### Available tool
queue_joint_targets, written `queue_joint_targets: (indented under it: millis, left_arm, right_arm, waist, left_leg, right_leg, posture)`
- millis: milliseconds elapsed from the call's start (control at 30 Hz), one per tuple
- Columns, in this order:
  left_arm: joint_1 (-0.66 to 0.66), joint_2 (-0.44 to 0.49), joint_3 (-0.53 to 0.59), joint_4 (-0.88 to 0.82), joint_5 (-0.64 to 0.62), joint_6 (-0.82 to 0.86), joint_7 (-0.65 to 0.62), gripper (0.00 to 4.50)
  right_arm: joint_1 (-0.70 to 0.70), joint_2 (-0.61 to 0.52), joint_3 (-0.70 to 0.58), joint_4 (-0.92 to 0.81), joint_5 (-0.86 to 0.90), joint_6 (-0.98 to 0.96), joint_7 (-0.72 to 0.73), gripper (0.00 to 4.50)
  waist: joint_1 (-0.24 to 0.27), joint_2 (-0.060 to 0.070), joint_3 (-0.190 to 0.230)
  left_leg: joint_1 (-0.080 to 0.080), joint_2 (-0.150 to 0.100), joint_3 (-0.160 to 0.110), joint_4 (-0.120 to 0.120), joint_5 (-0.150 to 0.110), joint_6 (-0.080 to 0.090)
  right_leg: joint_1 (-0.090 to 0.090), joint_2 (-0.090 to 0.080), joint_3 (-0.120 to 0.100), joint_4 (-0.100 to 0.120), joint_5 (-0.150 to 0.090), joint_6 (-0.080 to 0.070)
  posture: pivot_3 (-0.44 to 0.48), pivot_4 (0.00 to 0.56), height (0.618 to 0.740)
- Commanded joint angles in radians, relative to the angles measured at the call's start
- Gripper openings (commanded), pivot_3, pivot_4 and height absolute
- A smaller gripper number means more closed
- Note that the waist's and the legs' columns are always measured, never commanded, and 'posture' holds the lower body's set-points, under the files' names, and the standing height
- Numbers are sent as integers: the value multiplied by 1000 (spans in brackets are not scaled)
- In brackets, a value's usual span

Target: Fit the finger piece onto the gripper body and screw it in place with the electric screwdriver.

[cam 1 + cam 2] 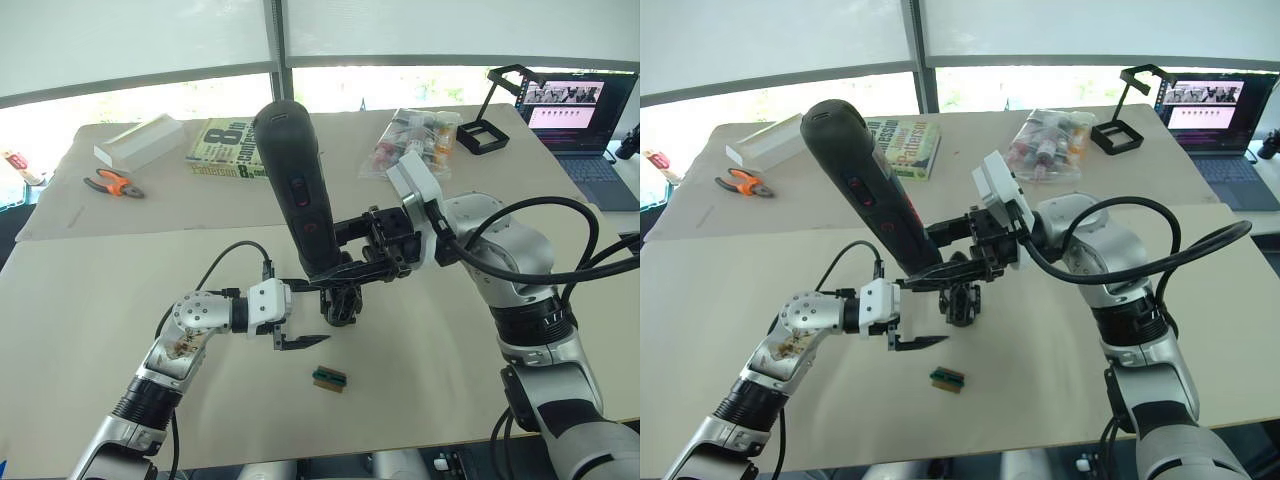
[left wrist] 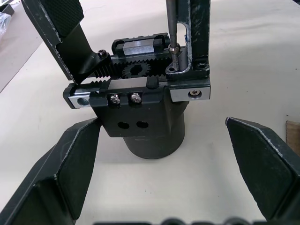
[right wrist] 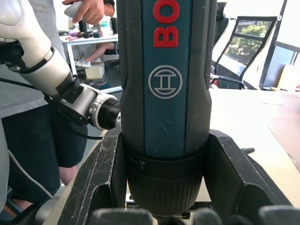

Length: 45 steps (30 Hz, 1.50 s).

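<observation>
- Black screwdriver clamped in the right gripper, both fingers pressed against its collar; held this way so the bit can bear down on a screw
- Screwdriver's long axis runs steeply up and down, butt tilted toward the desk's far-left corner, bit pointing down into the body
- Bit tip sits on a screw head at the foot of the finger piece, which stands upright on the body's rack; judged: the fastening step is in hand
- Body stands near the middle of the desk, base down, its other finger slanting up and outward
- Left gripper lies low just beside the body on its near-left side, jaws spread and holding nothing; in the left wrist view the fingers flank the base without touching it, probably ready to steady it
- Small green-and-brown block lies near the gripper, toward the near edge
</observation>
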Motion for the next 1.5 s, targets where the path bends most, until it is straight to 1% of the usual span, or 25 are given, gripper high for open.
queue_joint_targets:
  millis: [33, 500, 733, 1033, 1300, 1400, 1467, 1500]
  left_arm:
    - [-1, 3, 1, -34, -4, -3, 4, 4500]
    - [-6, 1, -2, -32, -3, -4, 4, 4500]
    - [-15, -14, -9, 4, 6, 2, 16, 4500]
    - [-105, -102, -41, 172, 57, -32, 41, 4500]
    - [-137, -152, -54, 233, 54, -21, 27, 4500]
    - [-140, -164, -52, 244, 50, -25, 23, 3643]
    - [-145, -175, -49, 253, 42, -19, 20, 2729]
    - [-149, -179, -49, 257, 41, -18, 18, 2374]
  right_arm:
    - [-20, -2, -21, -6, 6, -26, 9, 1894]
    - [-29, -3, -18, 13, -7, -42, 27, 1894]
    - [-12, 11, -23, 8, -2, -27, -2, 1894]
    - [-2, 10, -19, 38, -15, -31, -23, 1894]
    - [6, 2, -18, 32, -18, -30, -26, 1894]
    - [13, -2, -20, 27, -18, -27, -31, 1894]
    - [26, -6, -24, 19, -16, -22, -40, 1894]
    - [33, -8, -27, 14, -15, -18, -46, 1893]
  waist:
    - [0, 0, 0]
    - [0, 0, 0]
    - [0, 0, 0]
    - [1, 0, 0]
    - [1, 0, 0]
    - [1, 0, 0]
    - [2, 0, 0]
    - [4, 0, 0]
  left_leg:
    - [0, 0, 0, 0, 0, 0]
    - [0, 0, 0, 0, 0, 0]
    - [0, 0, 0, 0, 0, 0]
    - [0, 0, 0, 1, 0, 0]
    - [0, 0, 0, 2, 0, 0]
    - [0, 0, 0, 2, 0, 0]
    - [0, 0, 0, 2, 0, 0]
    - [0, 0, 0, 2, 0, 0]
  right_leg:
    - [0, 0, 0, 0, 0, 0]
    - [0, 0, 0, 0, 0, 0]
    - [0, 0, 0, 0, 0, 0]
    - [0, 0, 0, 0, 0, 0]
    - [1, 0, 0, 0, 0, 0]
    - [1, 0, 0, 0, 0, 0]
    - [1, 0, 0, 0, 0, 0]
    - [1, 0, 0, 0, 0, 0]
  posture:
    - [0, 150, 740]
    - [0, 150, 740]
    - [0, 150, 740]
    - [0, 150, 740]
    - [0, 150, 740]
    - [0, 150, 740]
    - [0, 150, 740]
    - [0, 150, 740]
